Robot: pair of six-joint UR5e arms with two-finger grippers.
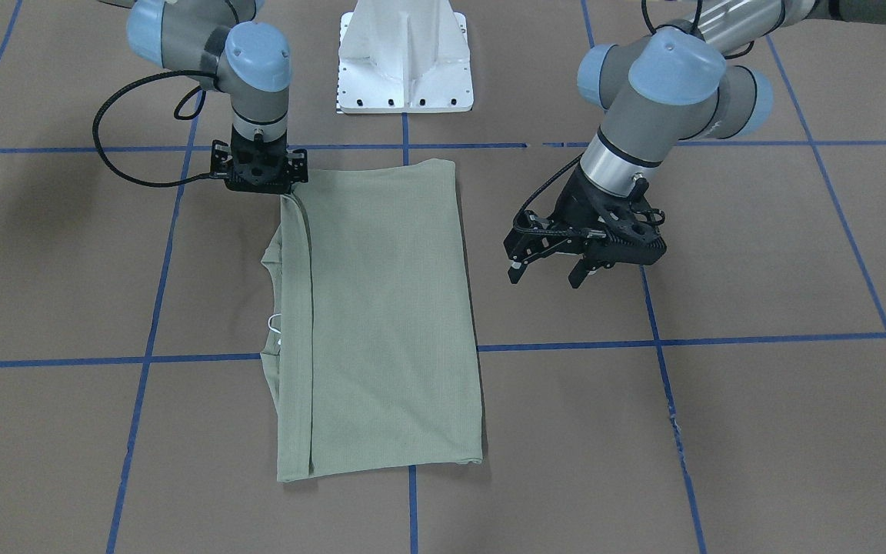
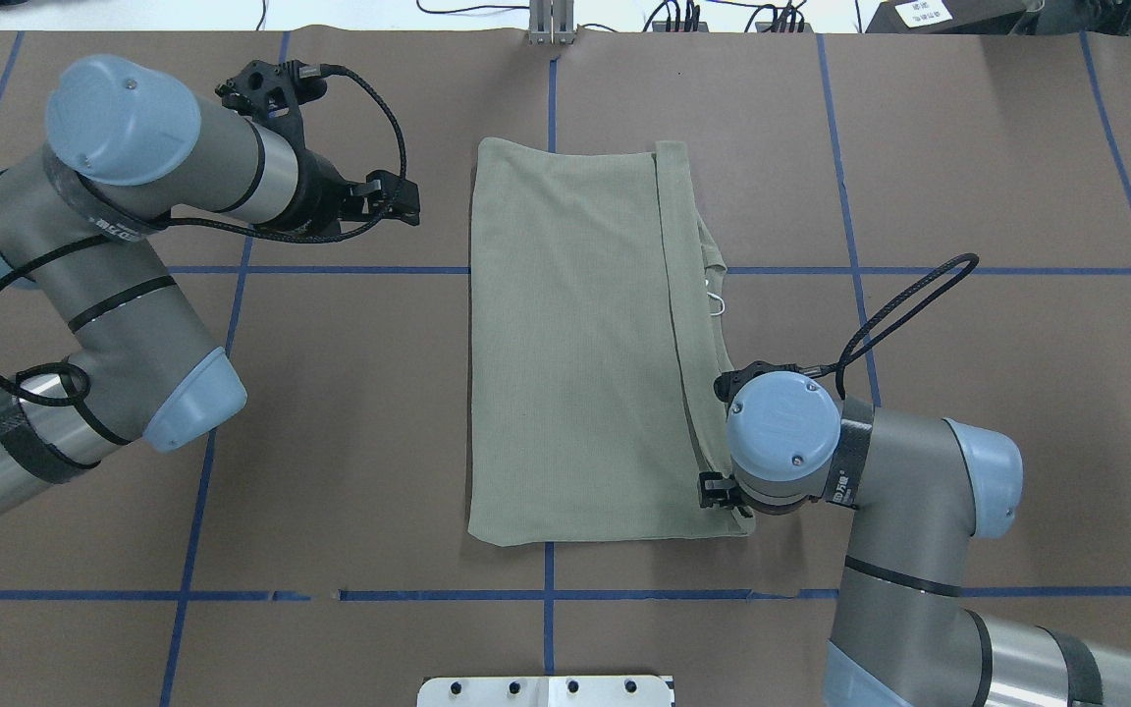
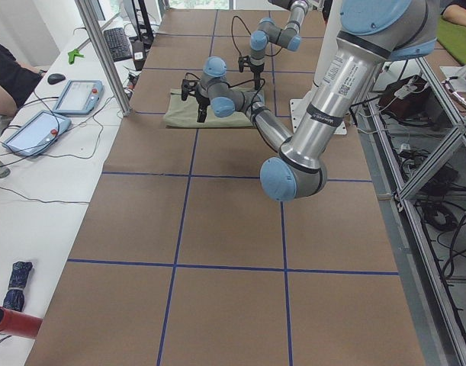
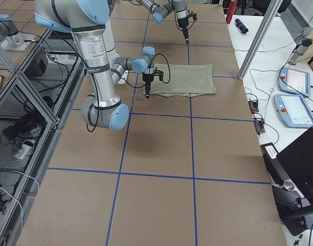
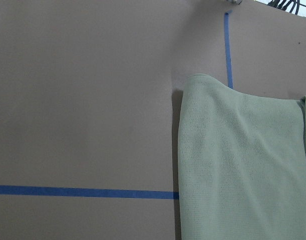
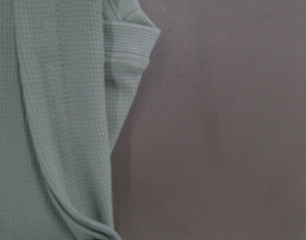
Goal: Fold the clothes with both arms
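Right jaws are pointing straight down at the corner of the shirt [image 1: 389,308] nearest the robot's base. The wrist is hiding the tips in every view, so we cannot tell whether they are pinching cloth or standing apart. Left jaws are hanging spread wide, gripping nothing, above bare surface [image 1: 758,246] near the shirt's opposite long edge. Right arm [image 1: 258,61] is standing nearly vertical over its corner; left arm [image 1: 666,85] is leaning in at a slant.

We are judging the fold as partly done: no sleeves are showing, so they are probably tucked in, and the body is narrowed to a long rectangle. We are reading this as the start of a next fold. It is calling for the left jaws to come down on a corner too, so both ends lift together and the cloth is not dragging askew.

The shirt is lying flat mid-surface between the arms, sage green and fine-ribbed. A narrow flap is running along the right arm's side, with the collar [image 1: 268,269] and white tag [image 1: 274,322] peeking out beyond it.
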